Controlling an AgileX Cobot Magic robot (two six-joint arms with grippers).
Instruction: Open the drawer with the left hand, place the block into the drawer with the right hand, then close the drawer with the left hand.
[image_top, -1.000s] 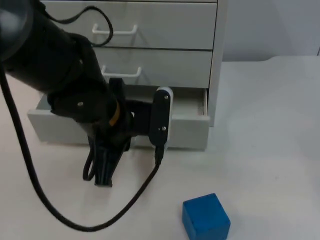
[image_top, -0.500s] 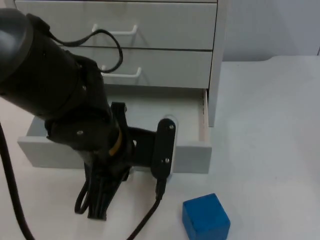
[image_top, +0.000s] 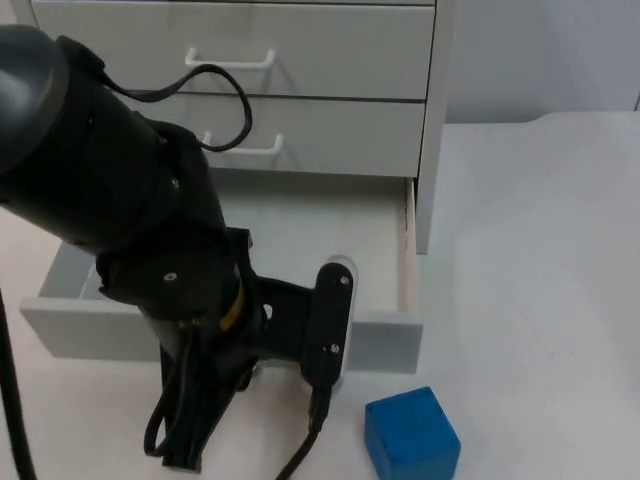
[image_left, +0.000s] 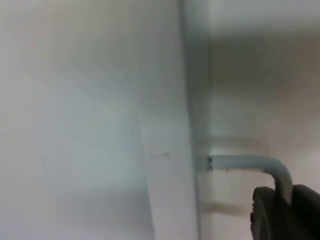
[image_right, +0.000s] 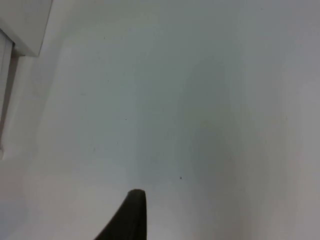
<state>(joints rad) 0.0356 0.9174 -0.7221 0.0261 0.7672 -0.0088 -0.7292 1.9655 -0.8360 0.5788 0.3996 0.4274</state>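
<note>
White drawer cabinet (image_top: 300, 90) stands at far left of the table (image_top: 530, 250), against the grey partition wall (image_top: 540, 55). Three drawers. Top drawer (image_top: 330, 45) and middle drawer (image_top: 330, 135) are shut, each with a white bar handle. Bottom drawer (image_top: 375, 335) is pulled out toward the near side, well open; pale inside floor is visible, nothing seen lying in it.

Left arm (image_top: 110, 190) reaches in from far left, over the open drawer, and covers most of the drawer's left and middle part. Left hand (image_top: 190, 440) points down at the near side of the drawer front, close to the table. From the top the fingers are a dark narrow shape; gap between them can't be made out. In the left wrist view a black fingertip (image_left: 287, 212) sits right at the white bar handle (image_left: 250, 165) of the drawer, touching or just behind its bend. Whether the hand is clamped on that handle or just hooked on it: cannot tell.

Blue block (image_top: 412, 435) sits on the table, near side, just right of the left hand and just in front of the drawer's right front corner. Apart from the drawer, not touching it. Nothing holds it.

Right hand: one black fingertip (image_right: 127, 215) over bare white table in the right wrist view, cabinet corner (image_right: 22, 25) off to one side. Its opening: wide. Right arm waits.
</note>
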